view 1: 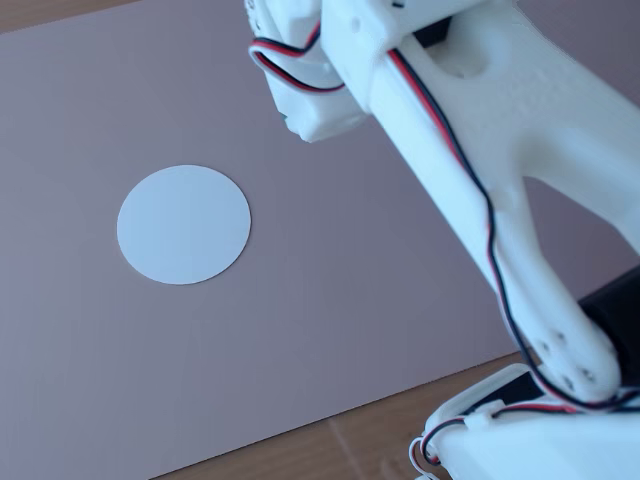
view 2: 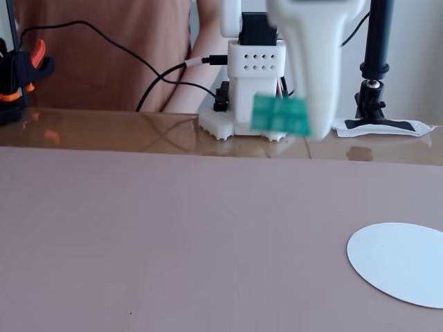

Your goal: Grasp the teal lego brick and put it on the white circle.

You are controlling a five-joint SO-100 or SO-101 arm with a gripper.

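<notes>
Lying flat at the left of centre in a fixed view, the white circle point(view 1: 184, 224) rests on a dull pink mat point(view 1: 330, 300) that covers most of the worktop point(view 1: 370, 440), whose wood grain shows only along the bottom edge and at the top left corner. To the right of the disc, the white arm point(view 1: 520, 130) fills the upper right and right side of that frame, with red, black and white wires point(view 1: 492, 240) running along it; the brick is hidden from this camera. In the other fixed view, an orange and black clamp point(view 2: 17, 72) sits at the far left edge, and black cables point(view 2: 138, 62) trail across in front of a person in a brown top point(view 2: 111, 41). Near upper centre, the pincer point(view 2: 304, 104) hangs above the worktop, clenched on the teal lego brick point(view 2: 280, 115), which is lifted clear of the mat and looks blurred. Behind it stands the arm's white base point(view 2: 252, 76). Further right, a black stand point(view 2: 377, 62) rises from a white foot. The white circle point(view 2: 401, 263) lies at the lower right, well apart from the raised brick, cut by the frame edge.
</notes>
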